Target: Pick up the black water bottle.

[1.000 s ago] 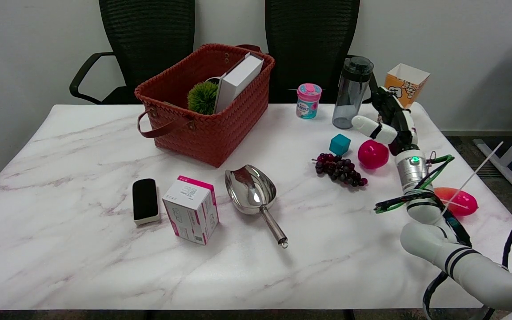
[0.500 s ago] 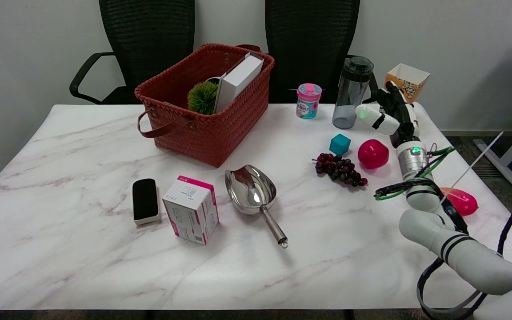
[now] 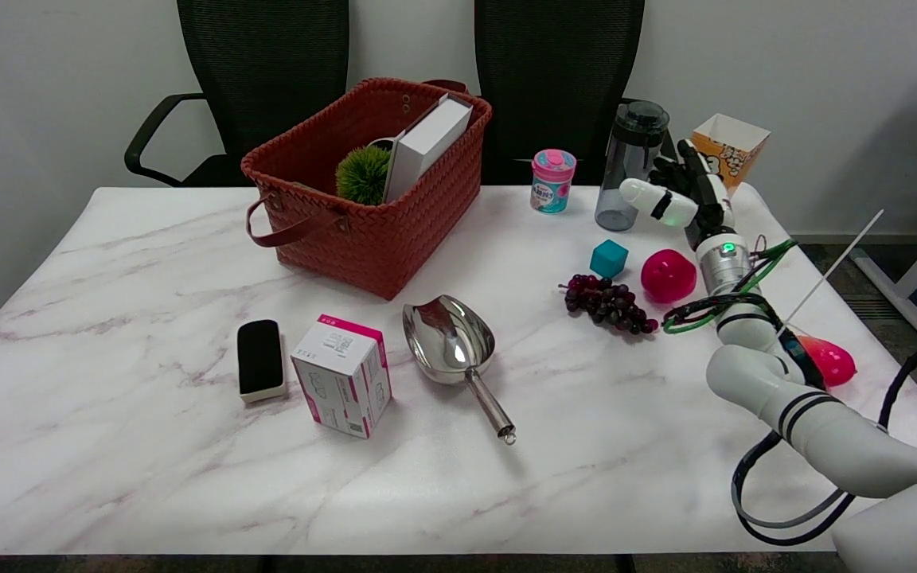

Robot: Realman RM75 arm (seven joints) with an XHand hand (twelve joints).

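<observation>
1. Head view: the right hand (image 3: 685,195) sits at the far right of the table (image 3: 148,414), just right of the bottle (image 3: 630,163), fingers spread around its lower half. The thumb crosses in front of the bottle's base; the dark fingers reach behind its right side. I cannot tell whether any of them touch yet, and nothing is held.

2. The bottle stands upright near the far edge, a tall smoky body with a black cap (top-heavy by the look of it). If one side lands first as the hand closes, the bottle could tip left or slide rather than seat in the palm.

3. A grasp this low is the second risk: with the fingers on the lower half, the bottle may pivot and lean out once lifted.

4. Just beside it on the left is the pink cup (image 3: 552,181); a shoved or toppling bottle would knock it. On the right, behind the hand, stands the paper box (image 3: 727,148), which the fingers could catch as they curl.

5. Nearer, left of the forearm, lie the pink ball (image 3: 668,275), the teal cube (image 3: 609,259) and the grapes (image 3: 608,302). If the wrist dips, the ball could roll.

6. The green cables (image 3: 713,306) hang loose near the grapes and could drag them.

7. The basket (image 3: 363,207), scoop (image 3: 454,350) and carton (image 3: 343,374) lie well apart to the left, out of harm.
</observation>
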